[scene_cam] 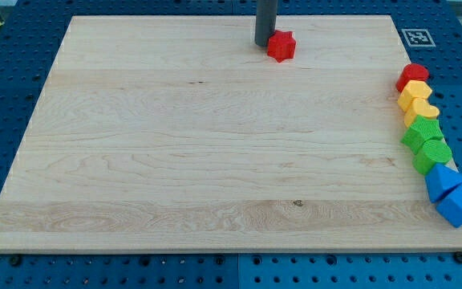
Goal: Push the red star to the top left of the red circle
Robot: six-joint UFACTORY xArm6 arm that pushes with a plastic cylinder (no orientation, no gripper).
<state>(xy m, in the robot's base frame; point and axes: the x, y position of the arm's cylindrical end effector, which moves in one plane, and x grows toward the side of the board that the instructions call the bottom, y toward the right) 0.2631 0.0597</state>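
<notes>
The red star (pixel 281 46) lies near the top edge of the wooden board (pixel 215 152), a little right of centre. My tip (pixel 264 43) stands right at the star's left side, touching or nearly touching it. The red circle (pixel 412 75) lies at the board's right edge, at the top of a column of blocks, far to the right of and slightly below the star.
Below the red circle along the right edge lie a yellow block (pixel 415 94), a yellow heart (pixel 422 111), a green star (pixel 422 131), a green block (pixel 432 154), and two blue blocks (pixel 440 180) (pixel 460 205). A marker tag (pixel 417 37) sits off the board's top right corner.
</notes>
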